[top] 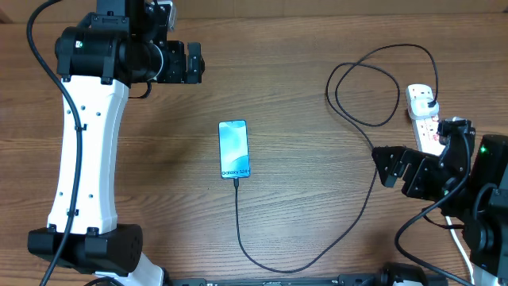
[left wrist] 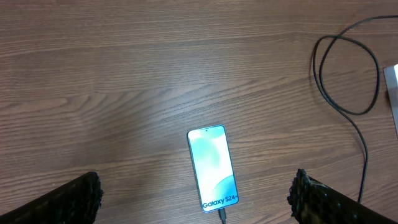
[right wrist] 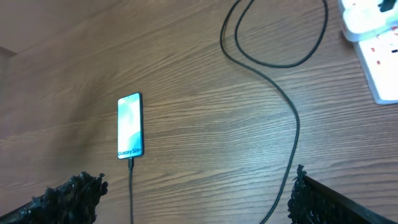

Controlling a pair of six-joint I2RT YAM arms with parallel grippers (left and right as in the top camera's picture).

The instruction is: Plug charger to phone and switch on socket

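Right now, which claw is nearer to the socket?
The right claw: it is close to the socket, with its arm partly over it, while the left claw is far away, on the other side of the phone.

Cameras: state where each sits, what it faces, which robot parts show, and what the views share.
Overhead: above the table, looking straight down; left gripper and right gripper show.
Left wrist: behind the left gripper, looking down at the phone; left fingers at the bottom corners.
Right wrist: behind the right gripper, angled across the table toward the phone's side; right fingers show.
Shared: phone and charger in all.
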